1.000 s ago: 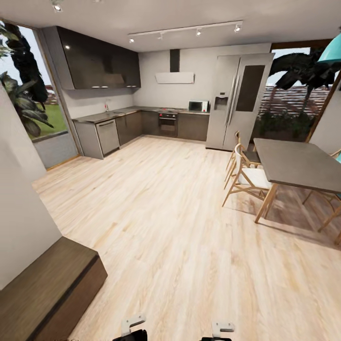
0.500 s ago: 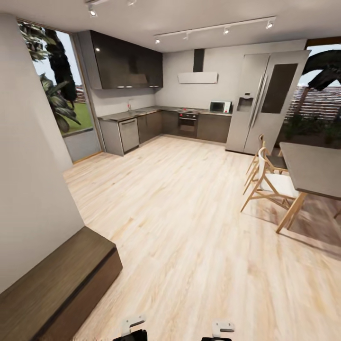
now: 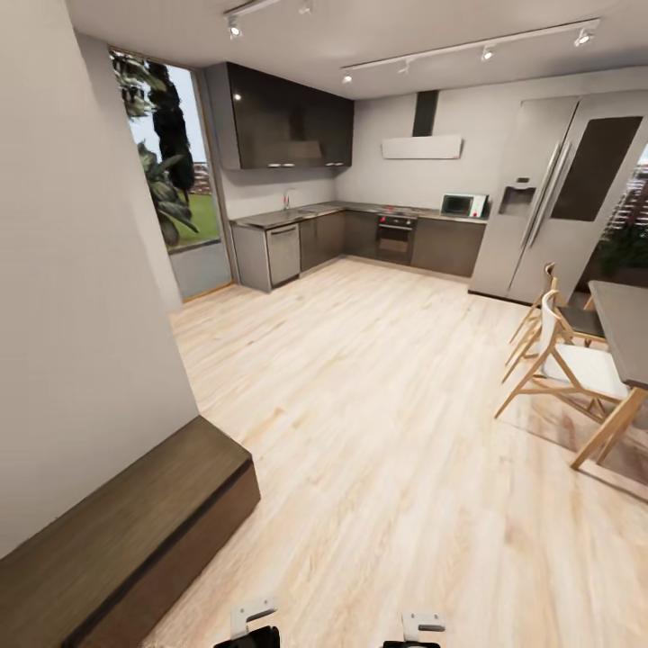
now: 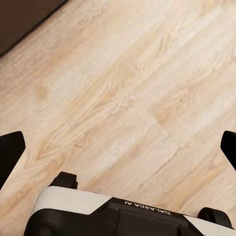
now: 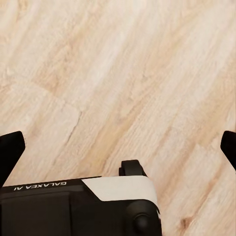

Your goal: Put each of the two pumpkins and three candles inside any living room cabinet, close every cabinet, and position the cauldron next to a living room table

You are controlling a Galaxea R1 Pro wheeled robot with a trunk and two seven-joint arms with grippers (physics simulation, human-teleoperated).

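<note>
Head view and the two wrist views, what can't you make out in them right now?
- Head view: the grey-topped dining table is cut off by the right edge, so its far end and what lies on it stay unknown.
- Head view: the low dark-brown wood unit runs off the bottom-left corner; its full length is hidden.
- Head view: the small white microwave on the far counter is too small for detail.
- Wrist views: the left gripper and right gripper show just dark fingertips at the frame edges.
</note>
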